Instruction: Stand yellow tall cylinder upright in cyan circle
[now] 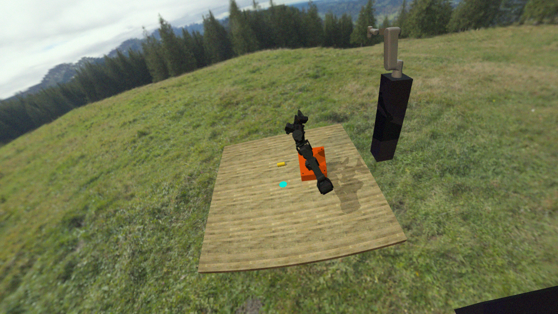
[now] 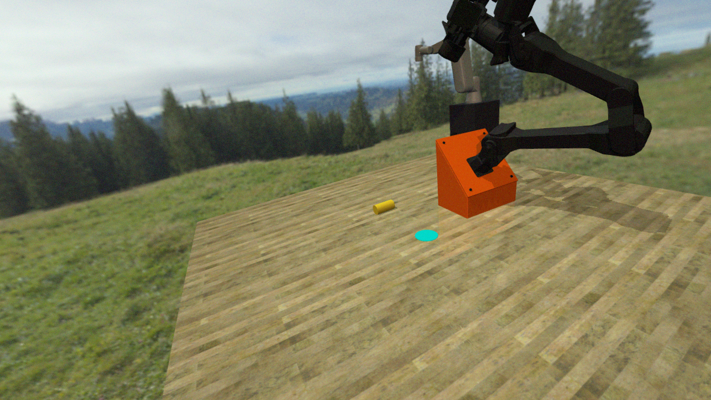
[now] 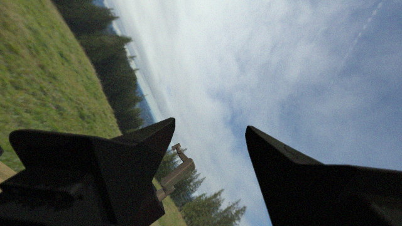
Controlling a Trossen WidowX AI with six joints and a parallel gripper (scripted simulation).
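The yellow cylinder (image 1: 280,164) (image 2: 384,206) lies on its side on the wooden table. The cyan circle (image 1: 283,184) (image 2: 426,235) is flat on the table, nearer the viewer than the cylinder in the top and exterior views, and nothing stands on it. My gripper (image 3: 210,126) is open, with sky, grass, distant trees and the beige arm showing between and around its fingertips in the wrist view. It is raised high, well away from the cylinder and the circle. In the exterior view it is at the top edge and partly cut off.
An orange sloped box (image 1: 308,177) (image 2: 491,199) carries my arm's base, right of the cylinder and circle on the wooden table (image 1: 253,234) (image 2: 298,298). Beyond the table, a black pillar (image 1: 392,113) (image 2: 474,116) bears a beige arm (image 1: 390,48) (image 2: 462,74) (image 3: 179,172).
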